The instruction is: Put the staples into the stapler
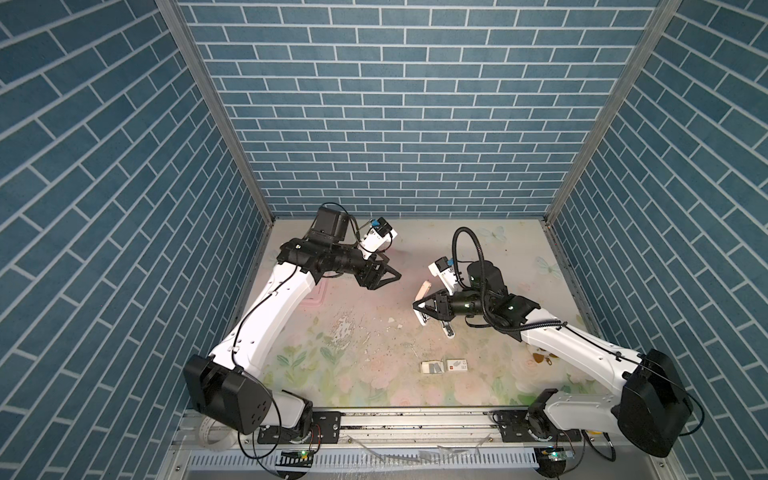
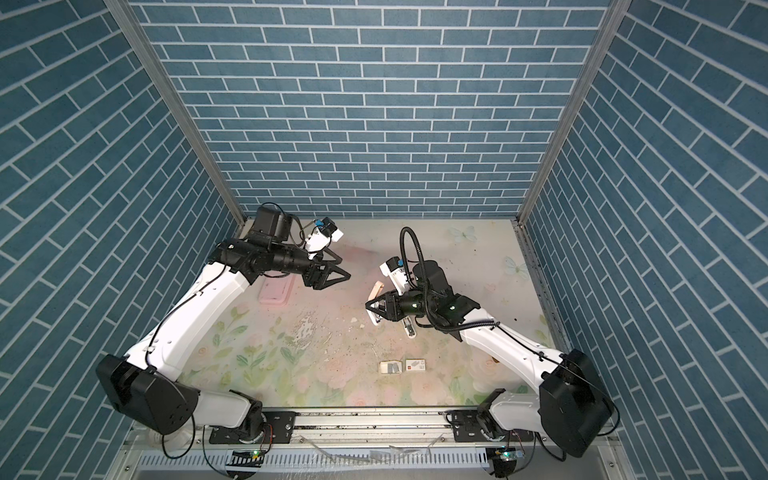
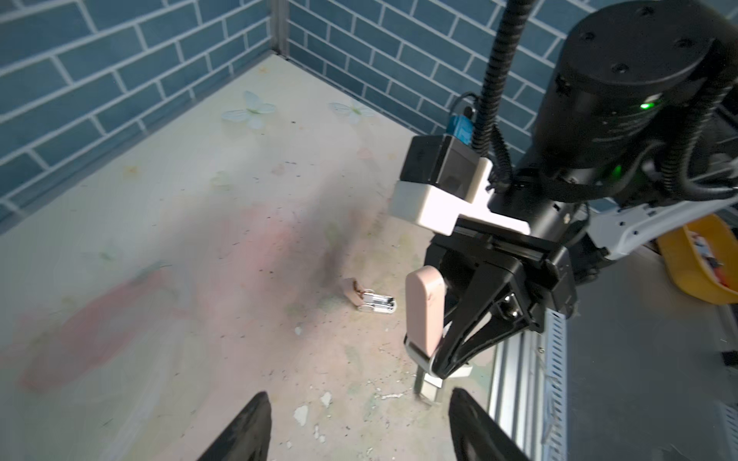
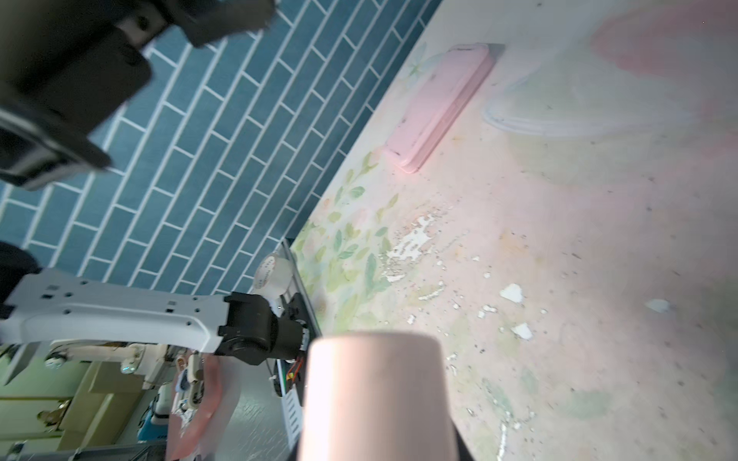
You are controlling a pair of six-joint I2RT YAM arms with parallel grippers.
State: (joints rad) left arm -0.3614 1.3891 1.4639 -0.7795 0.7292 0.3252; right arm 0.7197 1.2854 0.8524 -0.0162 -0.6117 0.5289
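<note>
My right gripper [image 1: 417,311] is pinched on the white base of the small pink stapler [image 1: 423,292], right of centre in both top views. The stapler's cover is swung up and away from the base. My left gripper [image 1: 394,269] hangs spread and empty left of centre, apart from the stapler. In the left wrist view its fingertips [image 3: 255,423] stand wide at the bottom edge with nothing between them. I cannot tell whether the stapler's channel already holds a strip.

I judge the step to be fetching a strip. I should hold the stapler steady with its channel facing up. Then I bring the left gripper down square across one strip's narrow width and pinch it at the middle so it lifts level. The tray looks light and may slide, so I should close gently.

The staples [image 1: 434,368], short grey strips, lie in the white card tray [image 1: 424,367] at lower centre, well apart from both grippers. Just right of it lies the white sleeve [image 1: 457,365] with a red square; what is inside is hidden. A closed pink case [image 2: 276,291] sits at the left under my left arm, its contents unseen. A second small stapler [image 1: 447,330] lies on the table below my right gripper.
</note>
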